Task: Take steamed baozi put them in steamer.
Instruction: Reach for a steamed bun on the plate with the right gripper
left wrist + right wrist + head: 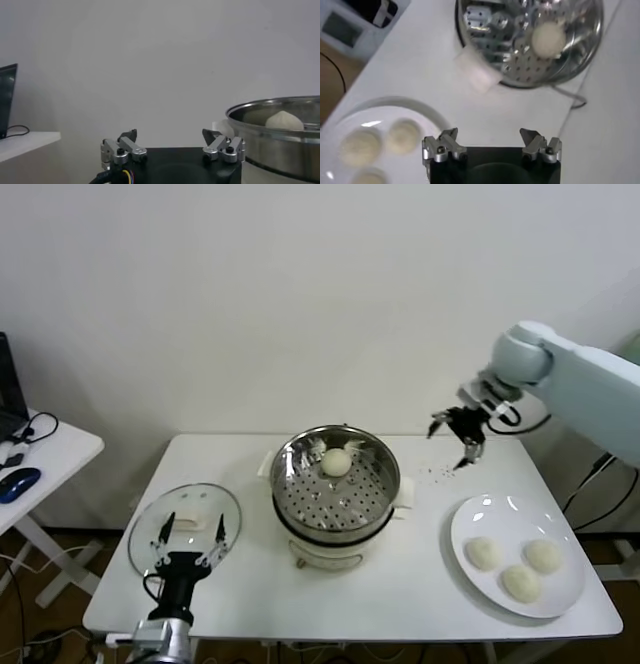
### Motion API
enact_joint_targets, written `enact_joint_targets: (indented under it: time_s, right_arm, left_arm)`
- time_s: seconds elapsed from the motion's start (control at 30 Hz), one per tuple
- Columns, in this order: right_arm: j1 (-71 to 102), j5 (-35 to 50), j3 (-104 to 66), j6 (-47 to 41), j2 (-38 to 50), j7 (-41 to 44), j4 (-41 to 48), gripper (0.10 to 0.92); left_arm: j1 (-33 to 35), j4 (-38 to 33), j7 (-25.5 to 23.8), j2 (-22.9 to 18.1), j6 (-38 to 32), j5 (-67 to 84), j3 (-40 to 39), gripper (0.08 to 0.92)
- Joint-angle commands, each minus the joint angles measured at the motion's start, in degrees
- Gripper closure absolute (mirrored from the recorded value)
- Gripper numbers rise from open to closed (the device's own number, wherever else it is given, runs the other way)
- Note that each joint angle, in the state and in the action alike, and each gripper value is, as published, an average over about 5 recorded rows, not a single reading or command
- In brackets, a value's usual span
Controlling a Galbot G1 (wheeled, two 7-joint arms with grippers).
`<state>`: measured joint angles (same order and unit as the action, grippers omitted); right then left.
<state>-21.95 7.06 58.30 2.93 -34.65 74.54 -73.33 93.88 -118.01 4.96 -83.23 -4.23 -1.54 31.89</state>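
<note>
The steamer (300, 502) stands mid-table with one steamed baozi (336, 462) on its perforated tray. Three more baozi (484, 553) (543, 556) (521, 582) lie on the white plate (470, 519) at the right. My right gripper (450, 446) hangs open and empty in the air behind the gap between steamer and plate. Its wrist view looks down past the gripper (489, 134) at the steamer (520, 55), the baozi (548, 39) in it and the plate's baozi (404, 136) (360, 146). My left gripper (190, 534) stays open over the glass lid; its gripper (169, 134) faces the back wall.
A flat round glass lid (185, 502) lies at the table's front left. A side table (60, 449) with a blue mouse (18, 482) stands farther left. The steamer's white handle (476, 70) sticks out toward the plate (420, 107).
</note>
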Motion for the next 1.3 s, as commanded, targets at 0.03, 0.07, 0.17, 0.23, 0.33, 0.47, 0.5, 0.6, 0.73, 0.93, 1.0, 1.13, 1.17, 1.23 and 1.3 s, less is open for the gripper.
enact_joint_targets:
  time_s: [0.03, 0.07, 0.17, 0.23, 0.33, 0.47, 0.5, 0.6, 0.73, 0.93, 1.0, 1.13, 1.17, 1.23, 1.3]
  right_arm:
    - [17.1, -1.5, -10.4, -3.7, 10.7, -0.3, -1.3, 0.203]
    - [19.8, -2.1, -12.1, -3.7, 11.1, -0.6, -1.5, 0.203]
    - [24.5, -3.8, -14.4, -3.6, 12.0, -1.7, -2.2, 0.203]
    - [26.3, -4.5, -14.9, -3.5, 12.4, -2.5, -2.3, 0.203]
    - [27.7, -5.0, -15.1, -3.5, 12.3, -3.8, -2.1, 0.203]
    - [28.7, -5.6, -14.9, -3.6, 10.9, -5.7, -1.0, 0.203]
    - [28.8, -5.9, -14.9, -3.6, 10.4, -6.1, -0.7, 0.203]
    - [29.2, -6.7, -14.8, -3.6, 8.8, -7.0, 0.6, 0.203]
    - [29.2, -7.0, -14.8, -3.6, 6.2, -8.3, 2.8, 0.203]
    - [28.8, -6.8, -14.5, -3.9, 3.0, -9.3, 4.4, 0.203]
    - [28.8, -6.7, -14.2, -4.2, 2.4, -9.3, 4.5, 0.203]
    - [29.0, -7.0, -13.8, -4.3, 1.6, -9.3, 4.8, 0.203]
    - [29.0, -7.1, -13.7, -4.3, 1.5, -9.2, 4.9, 0.203]
    - [28.9, -7.5, -13.4, -4.2, 1.3, -9.0, 5.2, 0.203]
    - [28.8, -8.0, -13.4, -4.1, 1.1, -8.8, 5.6, 0.203]
  left_arm:
    - [0.9, -0.1, 0.1, 0.4, -0.5, -0.4, -0.4, 0.177]
    - [1.1, -0.1, 0.2, 0.4, -0.6, -0.4, -0.3, 0.177]
    - [1.4, -0.1, 0.5, 0.4, -0.6, -0.4, -0.2, 0.177]
    - [1.4, 0.0, 0.6, 0.4, -0.5, -0.4, -0.3, 0.177]
    - [1.3, 0.2, 0.7, 0.1, -0.5, -0.5, -0.5, 0.177]
    - [1.6, 0.4, 0.8, -0.4, -0.8, -0.6, -0.7, 0.177]
    - [1.7, 0.5, 0.8, -0.4, -0.9, -0.6, -0.6, 0.177]
    - [2.2, 0.7, 0.8, -0.4, -1.2, -0.4, -0.3, 0.177]
    - [2.5, 0.8, 0.9, -0.3, -1.3, -0.1, 0.1, 0.177]
    - [2.6, 1.2, 0.9, -0.6, -1.5, -0.1, 0.1, 0.177]
    - [2.6, 1.4, 0.9, -0.7, -1.6, -0.1, 0.1, 0.177]
    - [2.9, 1.7, 0.9, -0.8, -1.8, 0.0, 0.2, 0.177]
    - [3.0, 1.8, 0.9, -0.8, -1.8, 0.0, 0.2, 0.177]
    - [3.0, 1.8, 0.9, -0.9, -1.8, 0.1, 0.3, 0.177]
    - [2.9, 2.0, 0.9, -1.0, -1.7, 0.2, 0.3, 0.177]
